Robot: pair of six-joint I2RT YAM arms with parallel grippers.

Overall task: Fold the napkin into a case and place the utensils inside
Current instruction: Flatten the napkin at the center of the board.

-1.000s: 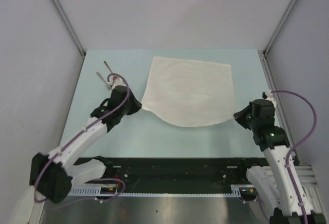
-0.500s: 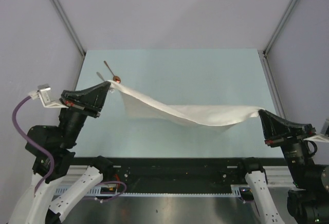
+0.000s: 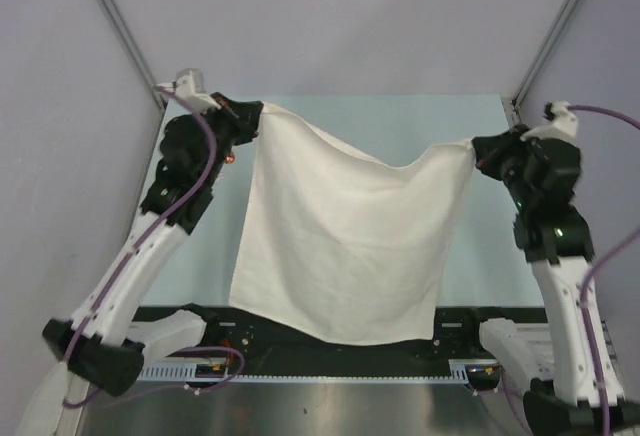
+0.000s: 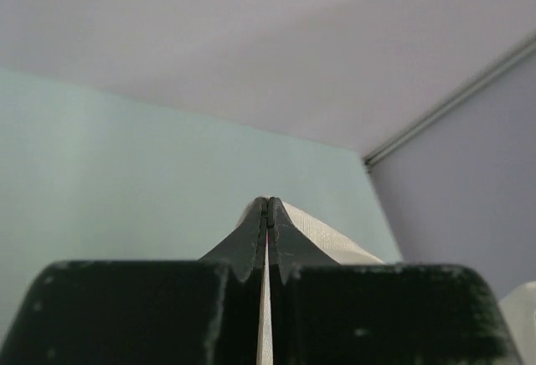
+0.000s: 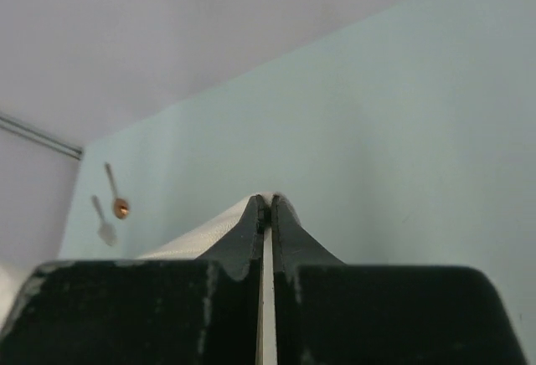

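- The left arm is raised and stretched towards the far left of the table, with its wrist high above the surface.
- The left gripper is seen clamped on one upper corner of the napkin. In the left wrist view the fingertips are pressed together with cloth pinched between them.
- The right arm is likewise raised, its wrist turned inward on the right side.
- The right gripper is closed on the opposite upper corner. The right wrist view shows the jaws meeting on a thin edge of cloth.
- The napkin is held up between the two grippers as an unfolded sheet. Its top edge sags in the middle and its lower edge hangs over the near side of the table in the top view. Whether that edge touches anything cannot be told.
- The spoon and the fork are seen lying just beside each other on the far left of the table, apart from the napkin.
- A second ago the napkin was spread out towards the far side of the table, with both arms lower than now and their grippers holding its near corners above the surface.
- Half a second ago it was lifted high and drooped between the grippers. It is now carried lower and farther back, and hangs nearly full length.
- The utensils are found where they lay before.
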